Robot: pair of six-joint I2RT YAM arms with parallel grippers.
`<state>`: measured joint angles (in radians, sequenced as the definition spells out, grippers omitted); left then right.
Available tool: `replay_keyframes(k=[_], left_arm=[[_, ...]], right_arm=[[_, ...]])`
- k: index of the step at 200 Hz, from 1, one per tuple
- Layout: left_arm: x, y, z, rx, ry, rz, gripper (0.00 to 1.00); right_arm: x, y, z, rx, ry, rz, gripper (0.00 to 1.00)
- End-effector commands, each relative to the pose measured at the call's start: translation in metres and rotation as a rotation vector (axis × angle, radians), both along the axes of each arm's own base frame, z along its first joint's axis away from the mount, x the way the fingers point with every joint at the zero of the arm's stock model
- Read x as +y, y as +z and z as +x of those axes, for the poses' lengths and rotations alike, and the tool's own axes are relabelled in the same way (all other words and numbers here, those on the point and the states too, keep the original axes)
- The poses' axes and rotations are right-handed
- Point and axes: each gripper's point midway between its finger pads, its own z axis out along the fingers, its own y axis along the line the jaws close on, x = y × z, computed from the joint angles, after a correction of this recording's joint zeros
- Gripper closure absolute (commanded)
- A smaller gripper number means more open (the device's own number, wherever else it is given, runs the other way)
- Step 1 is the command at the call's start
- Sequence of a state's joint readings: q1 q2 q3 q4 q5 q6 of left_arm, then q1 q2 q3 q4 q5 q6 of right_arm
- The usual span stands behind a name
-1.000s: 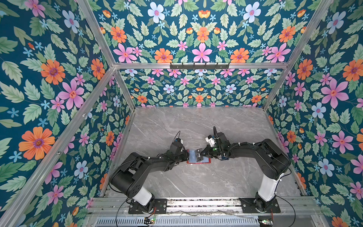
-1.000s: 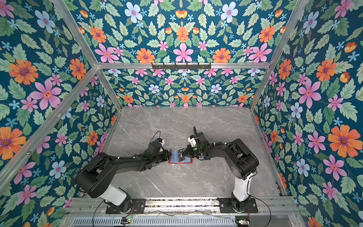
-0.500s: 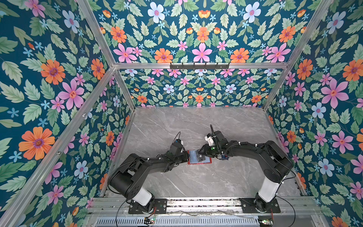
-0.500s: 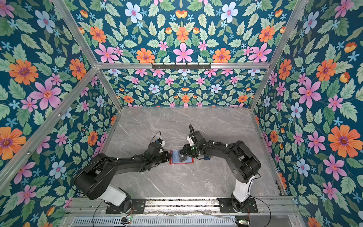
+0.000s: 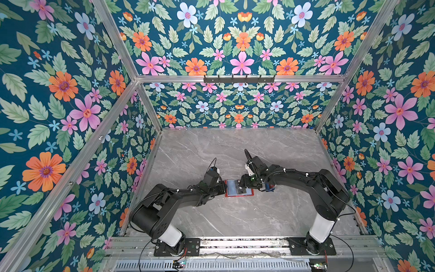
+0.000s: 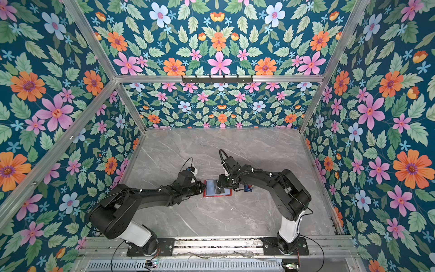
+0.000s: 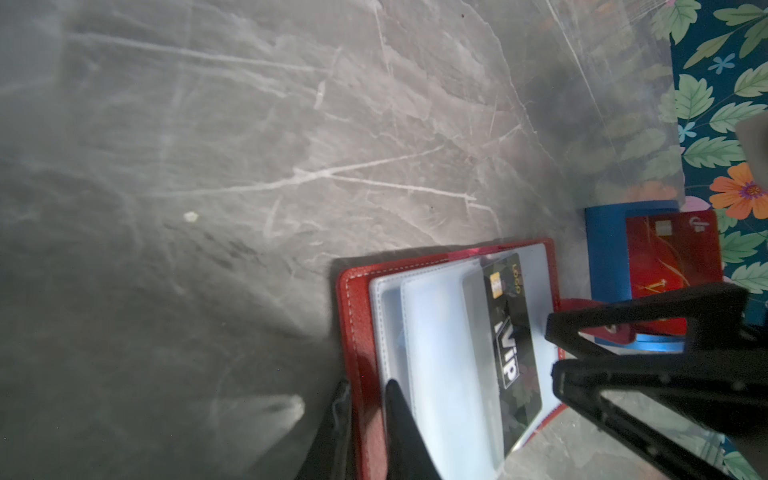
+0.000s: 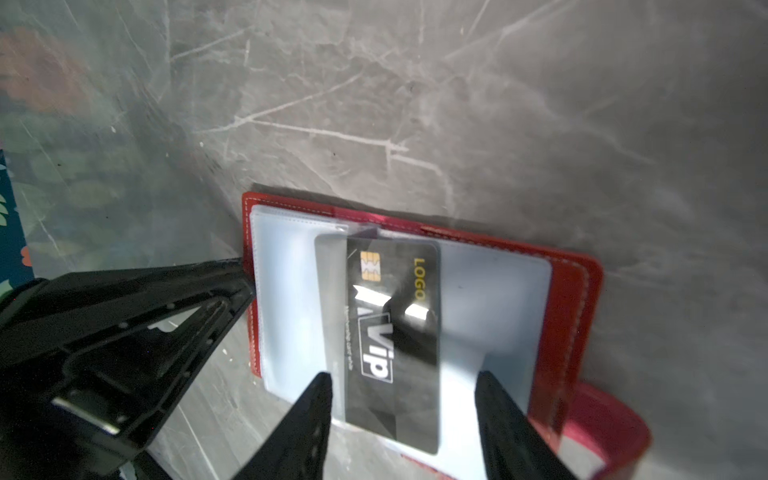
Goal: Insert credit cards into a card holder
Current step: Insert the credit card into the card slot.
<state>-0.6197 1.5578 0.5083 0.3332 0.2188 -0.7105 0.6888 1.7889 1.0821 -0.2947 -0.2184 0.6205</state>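
Card holder [image 8: 573,299] – red, lying open on the table [image 8: 415,104] between both grippers.
Left gripper [image 8: 246,277] – clamped on the holder's edge.
Right gripper [image 8: 402,374] – jaws apart, straddling the black card [image 8: 395,332], which sits partway in a clear sleeve.
Red card [image 7: 665,257] – in the blue tray [image 7: 606,257] behind the right gripper.

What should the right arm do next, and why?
Probably nudge the black plastic VIP card deeper: its end juts from the clear sleeve, the right pincer stands open astride it, and the left pincer clamps the red leather-look card holder.
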Motion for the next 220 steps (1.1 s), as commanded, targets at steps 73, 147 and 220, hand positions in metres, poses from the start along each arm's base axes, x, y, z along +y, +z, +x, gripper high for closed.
replay_keyframes(k=[73,147,220], left_arm=[[0.018,-0.030,-0.027,0.141,-0.003,0.098,0.82],[0.017,-0.031,-0.028,0.143,-0.005,0.101,0.82],[0.016,-0.032,-0.029,0.144,-0.011,0.101,0.82]], right_arm=[[-0.024,-0.007,0.000,-0.014,-0.007,-0.258,0.79],[-0.028,-0.019,-0.004,0.011,0.010,-0.331,0.85],[-0.014,-0.028,-0.009,0.059,0.047,-0.287,0.85]])
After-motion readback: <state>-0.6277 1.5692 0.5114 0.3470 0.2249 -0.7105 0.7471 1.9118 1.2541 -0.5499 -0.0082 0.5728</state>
